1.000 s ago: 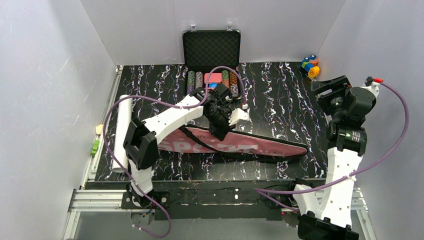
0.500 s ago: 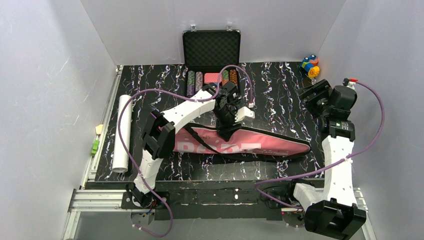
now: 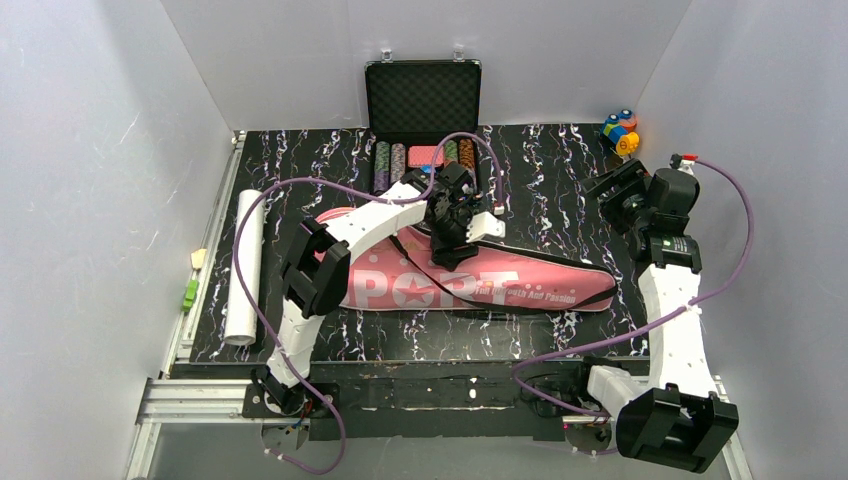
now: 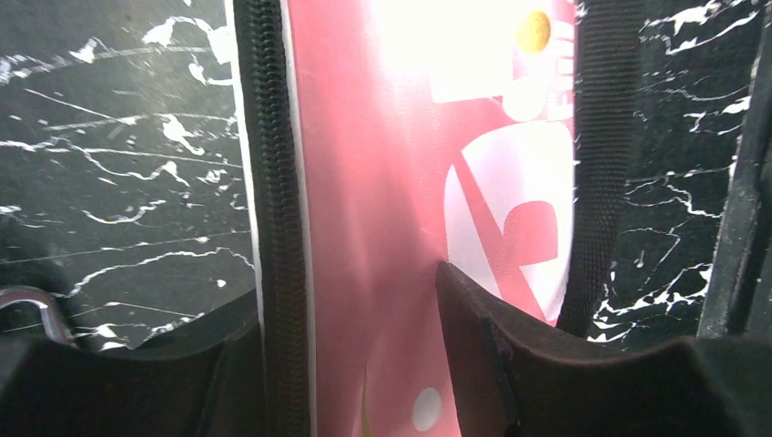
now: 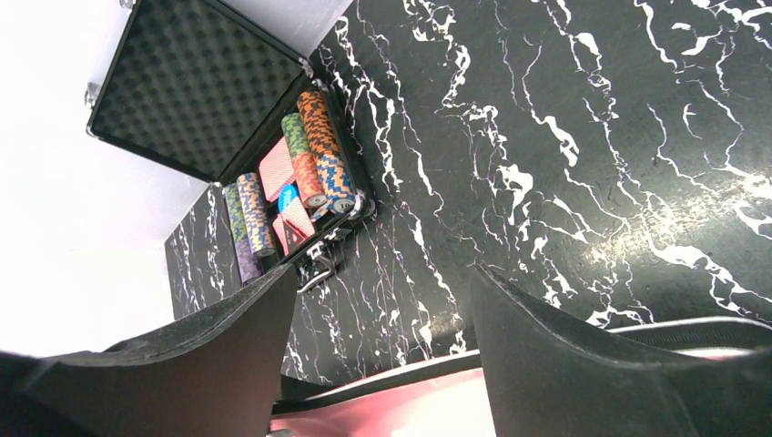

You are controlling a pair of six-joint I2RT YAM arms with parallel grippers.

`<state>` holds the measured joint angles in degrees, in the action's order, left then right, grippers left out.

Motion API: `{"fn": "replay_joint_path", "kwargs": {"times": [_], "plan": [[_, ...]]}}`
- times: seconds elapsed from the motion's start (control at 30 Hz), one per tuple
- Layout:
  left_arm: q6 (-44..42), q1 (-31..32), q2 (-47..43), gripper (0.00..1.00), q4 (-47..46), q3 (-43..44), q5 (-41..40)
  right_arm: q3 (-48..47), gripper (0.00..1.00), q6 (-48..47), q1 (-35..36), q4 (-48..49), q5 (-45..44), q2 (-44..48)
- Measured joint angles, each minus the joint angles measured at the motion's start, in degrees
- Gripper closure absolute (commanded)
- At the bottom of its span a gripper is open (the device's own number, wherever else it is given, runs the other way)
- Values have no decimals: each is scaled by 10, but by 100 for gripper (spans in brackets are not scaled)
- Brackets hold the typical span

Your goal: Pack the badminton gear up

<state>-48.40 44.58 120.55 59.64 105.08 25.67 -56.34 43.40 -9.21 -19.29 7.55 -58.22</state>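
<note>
The pink racket-shaped cover (image 3: 470, 285) lettered "SPORT" lies flat across the middle of the table, its black strap (image 3: 428, 268) draped over it. My left gripper (image 3: 455, 232) is at the cover's far edge. In the left wrist view the left gripper (image 4: 346, 287) is open, its jaws straddling the black zipper edge (image 4: 271, 182) of the cover (image 4: 382, 164). My right gripper (image 3: 612, 192) is open and empty above the table beyond the cover's narrow right end. The long white tube (image 3: 245, 265) lies along the left edge. No rackets or shuttlecocks are in view.
The open black case of poker chips (image 3: 423, 110) stands at the back centre and also shows in the right wrist view (image 5: 209, 100). The small multicoloured toy (image 3: 620, 132) sits at the back right corner. White walls close in the table on three sides.
The cover was tipped up on its edge and now lies flat with the lettering up. The left gripper shifted slightly back. The right arm swung down and inward toward the cover's right end.
</note>
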Motion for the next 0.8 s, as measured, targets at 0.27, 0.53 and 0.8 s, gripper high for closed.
{"fn": "replay_joint_path", "kwargs": {"times": [0.27,0.53,0.8], "plan": [[16,-2,-5,15,-49,-104,-10,0,20,-4,20,2,-3,-5],[71,-16,-26,2,-61,-90,-35,-1,16,-15,38,-6,-7,-28],[183,-139,-117,2,-81,89,-75,-6,14,-54,41,-20,-7,-52]]}}
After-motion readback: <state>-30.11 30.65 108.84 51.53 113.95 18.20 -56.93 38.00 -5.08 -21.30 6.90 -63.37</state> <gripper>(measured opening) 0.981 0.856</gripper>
